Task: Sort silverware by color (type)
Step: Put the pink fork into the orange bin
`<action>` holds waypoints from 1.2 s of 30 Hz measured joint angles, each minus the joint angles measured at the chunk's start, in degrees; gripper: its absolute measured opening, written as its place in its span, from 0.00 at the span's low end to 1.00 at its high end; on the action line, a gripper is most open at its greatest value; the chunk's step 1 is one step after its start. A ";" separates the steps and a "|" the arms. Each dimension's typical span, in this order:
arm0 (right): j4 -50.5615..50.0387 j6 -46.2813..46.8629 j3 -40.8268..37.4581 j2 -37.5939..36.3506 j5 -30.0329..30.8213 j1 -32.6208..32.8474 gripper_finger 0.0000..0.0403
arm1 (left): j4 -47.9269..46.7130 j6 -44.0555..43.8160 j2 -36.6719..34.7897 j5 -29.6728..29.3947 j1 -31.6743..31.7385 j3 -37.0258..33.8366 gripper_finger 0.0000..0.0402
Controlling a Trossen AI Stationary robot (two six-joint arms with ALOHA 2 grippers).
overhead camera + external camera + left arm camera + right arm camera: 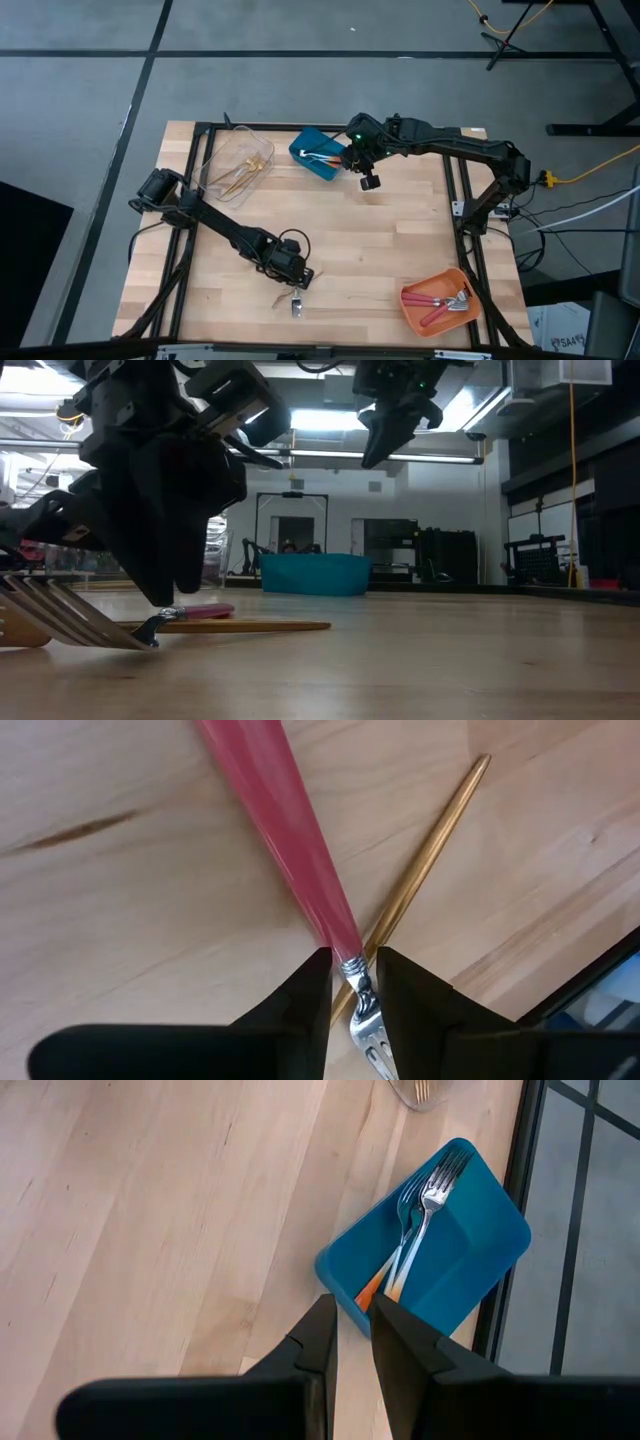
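A pink-handled fork [280, 830] with a silver head lies on the table across a slim gold utensil [430, 860]. My left gripper [354, 960] is down over the fork near the table's front edge [297, 280]. It is open, with one finger on each side of the fork's silver neck [353, 972] and a little gap on both sides. My right gripper [369, 183] hangs high beside the blue bin [312, 160]. Its fingers stand slightly apart with nothing between them [353, 1305]. Orange-handled forks [425, 1210] lie in that bin.
A clear bin [225, 150] with gold utensils stands at the far left. An orange bin [412, 310] with red-handled utensils sits at the near right corner. A black frame [455, 200] runs along the table's edges. Bare wood lies between the bins.
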 joint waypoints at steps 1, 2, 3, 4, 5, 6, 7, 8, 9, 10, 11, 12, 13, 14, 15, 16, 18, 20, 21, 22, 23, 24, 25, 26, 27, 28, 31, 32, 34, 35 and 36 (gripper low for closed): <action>0.00 0.00 0.00 0.00 0.02 0.00 0.13 | 0.02 -0.01 0.00 0.00 0.00 0.00 0.19; 0.00 0.00 0.00 0.00 0.01 0.00 0.13 | 0.02 -0.02 0.00 0.00 -0.04 0.00 0.19; 0.00 0.00 0.00 0.00 0.01 0.00 0.13 | 0.02 -0.04 0.00 -0.02 -0.04 0.00 0.19; 0.01 0.00 0.00 0.00 0.01 0.00 0.13 | 0.03 -0.06 0.00 -0.04 -0.04 0.00 0.19; 0.00 0.00 0.00 0.00 0.00 0.00 0.13 | 0.04 -0.07 0.00 -0.04 -0.04 0.00 0.19; 0.00 0.00 0.00 0.00 0.01 0.00 0.13 | 0.04 -0.07 0.00 -0.04 -0.04 0.00 0.19; 0.00 0.00 0.00 0.00 0.00 0.00 0.13 | 0.09 -0.09 0.03 -0.04 -0.04 0.00 0.19; 0.00 0.00 0.00 0.00 0.00 0.00 0.13 | 0.44 -0.20 0.29 -0.03 -0.04 0.02 0.19; 0.01 0.00 0.00 0.00 0.00 0.00 0.13 | 0.68 -0.64 0.54 -0.01 -0.09 0.05 0.19; -0.01 0.00 0.00 0.00 0.01 0.00 0.13 | 0.81 -1.40 0.97 0.04 -0.23 0.07 0.19; -0.02 0.00 0.00 0.00 0.00 0.01 0.13 | 1.02 -1.88 1.44 0.26 -0.36 0.07 0.19; 0.00 0.00 0.00 0.00 0.02 0.00 0.13 | 1.46 -2.40 2.06 0.60 -0.42 0.07 0.19; -0.02 0.00 0.00 0.00 0.00 0.02 0.13 | 1.84 -2.64 2.47 0.95 -0.46 0.09 0.19; 0.02 0.00 0.00 0.00 0.00 0.02 0.13 | 1.79 -2.78 2.78 1.20 -0.46 0.09 0.19; 0.00 0.00 0.00 0.00 0.00 0.02 0.13 | 1.94 -2.80 2.85 1.25 -0.46 0.10 0.19; 0.02 0.00 0.00 -0.02 0.01 0.02 0.13 | 1.91 -2.82 2.96 1.26 -0.46 0.11 0.19; 0.04 0.00 0.00 0.00 0.00 0.02 0.13 | 1.90 -2.80 3.06 1.12 -0.45 0.11 0.19; 0.07 0.00 0.00 -0.01 0.00 0.02 0.13 | 1.81 -2.78 3.10 1.05 -0.44 0.11 0.19; 0.09 0.00 0.00 0.00 0.02 0.02 0.13 | 1.78 -2.77 3.10 1.05 -0.44 0.11 0.19; 0.11 0.00 0.00 0.00 0.00 0.02 0.13 | 1.73 -2.78 3.10 1.05 -0.42 0.11 0.19; 0.11 0.00 0.00 -0.02 0.00 0.02 0.13 | 1.71 -2.78 3.10 1.03 -0.42 0.11 0.19; 0.11 0.00 0.00 -0.02 0.00 0.02 0.13 | 1.66 -2.78 3.10 1.01 -0.42 0.11 0.19; 0.11 0.00 0.00 -0.01 0.00 0.01 0.13 | 1.60 -2.80 3.13 1.01 -0.42 0.11 0.19; 0.11 0.00 0.00 -0.02 0.00 0.02 0.13 | 1.55 -2.91 3.13 0.98 -0.42 0.11 0.19; 0.11 0.00 0.00 -0.01 0.00 0.02 0.13 | 1.46 -3.03 3.15 0.96 -0.42 0.11 0.18; 0.11 0.00 0.00 -0.01 0.00 0.01 0.13 | 1.35 -3.04 3.15 0.86 -0.42 0.11 0.18; 0.07 0.00 0.00 -0.02 0.00 0.00 0.13 | 1.18 -3.08 3.15 0.08 -0.44 0.11 0.15; 0.03 0.00 0.00 -0.02 0.00 0.02 0.13 | 1.18 -3.10 3.15 -0.11 -0.46 0.11 0.14; -0.01 0.00 0.00 -0.02 0.00 0.01 0.13 | 1.18 -3.16 3.15 -0.36 -0.46 0.11 0.12; 0.00 0.00 0.00 -0.02 0.00 0.00 0.13 | 1.19 -3.18 3.17 -0.79 -0.47 0.11 0.12; -0.02 0.00 0.00 -0.02 0.00 0.00 0.13 | 1.21 -3.17 3.17 -1.11 -0.48 0.11 0.11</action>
